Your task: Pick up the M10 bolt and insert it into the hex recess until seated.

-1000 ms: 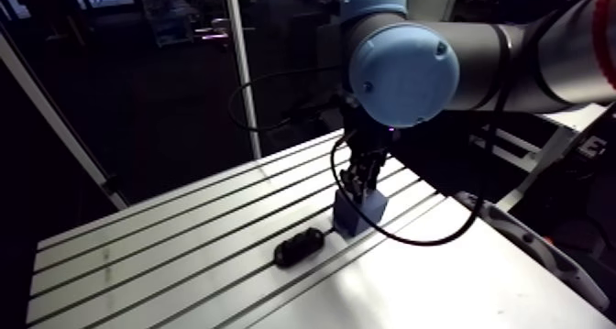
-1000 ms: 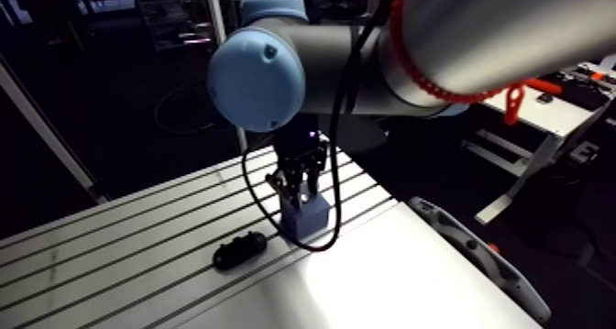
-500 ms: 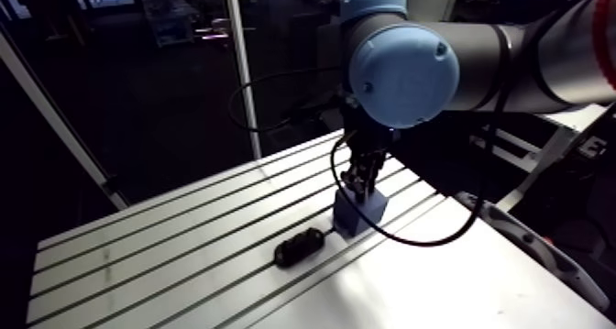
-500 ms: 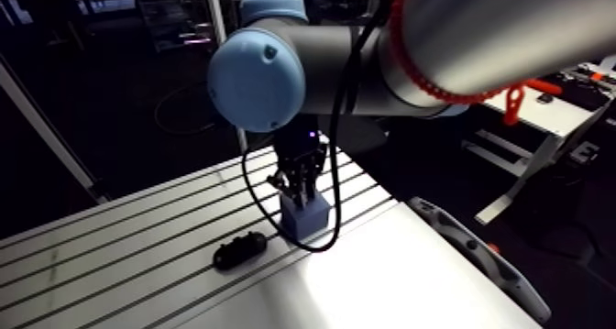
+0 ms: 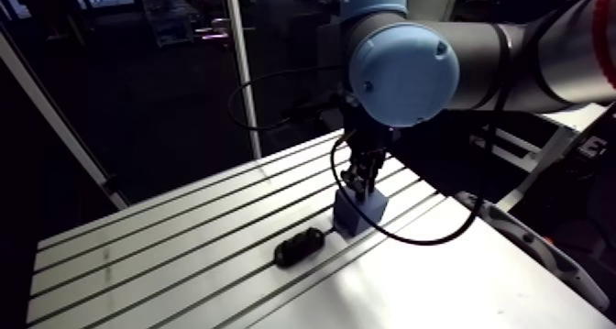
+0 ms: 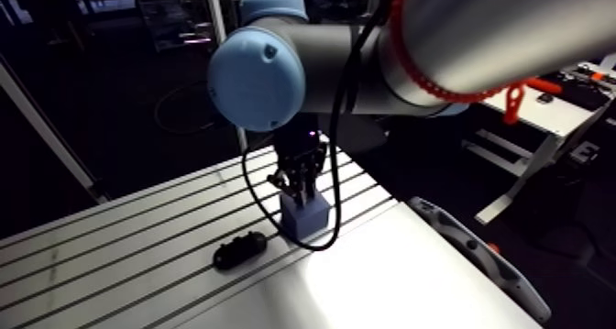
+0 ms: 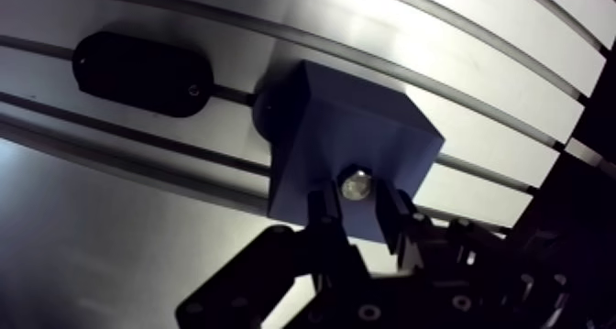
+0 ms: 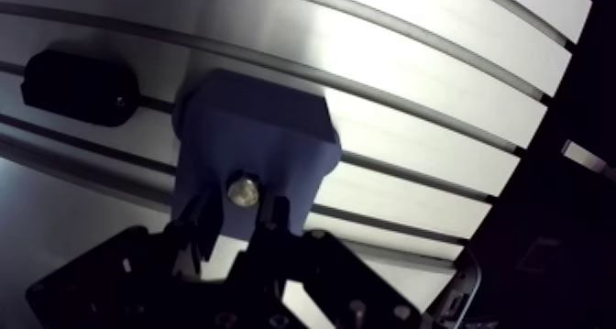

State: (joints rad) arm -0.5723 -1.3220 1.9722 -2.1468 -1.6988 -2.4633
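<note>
- The hand (image 7: 357, 201) is narrow, and its two fingers are closed on the M10 bolt (image 7: 356, 182).
- The bolt stands in the top face of the blue block (image 7: 344, 136).
- The block rests on the slotted surface (image 7: 477, 85).
- A black oblong part (image 7: 142, 74) lies just beside the block.

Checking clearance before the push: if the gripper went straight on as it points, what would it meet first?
Most likely the blue block, which lies right under the gripper; the bolt pinched between its fingers would reach the block's top first. Depth is unclear.
</note>
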